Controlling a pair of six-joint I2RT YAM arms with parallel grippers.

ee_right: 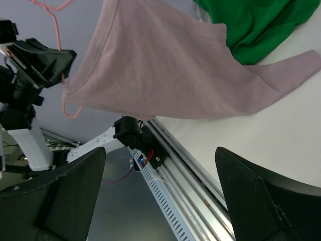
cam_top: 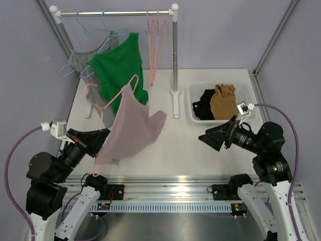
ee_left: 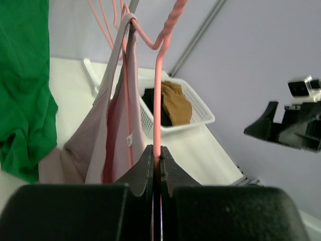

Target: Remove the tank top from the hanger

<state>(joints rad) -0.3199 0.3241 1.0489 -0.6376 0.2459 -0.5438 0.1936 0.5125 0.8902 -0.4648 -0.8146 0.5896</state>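
White table point(cam_top: 210, 155) between lilac walls point(cam_top: 225, 35); left hand point(ee_left: 156, 158) pinches pink hanger point(ee_left: 158, 100), right hand point(cam_top: 209, 139) spread.

A white basket point(cam_top: 215, 121) sits just beyond my right claw point(cam_top: 209, 141), with a tan garment point(cam_top: 223, 103) and a black garment point(cam_top: 203, 109) inside; well beyond my left claw point(cam_top: 103, 136) stands a clothes rack point(cam_top: 175, 50); a green top point(cam_top: 120, 68) and a grey top point(cam_top: 79, 60) hang there; spare pink hangers point(cam_top: 152, 60) dangle nearer my right claw's side.
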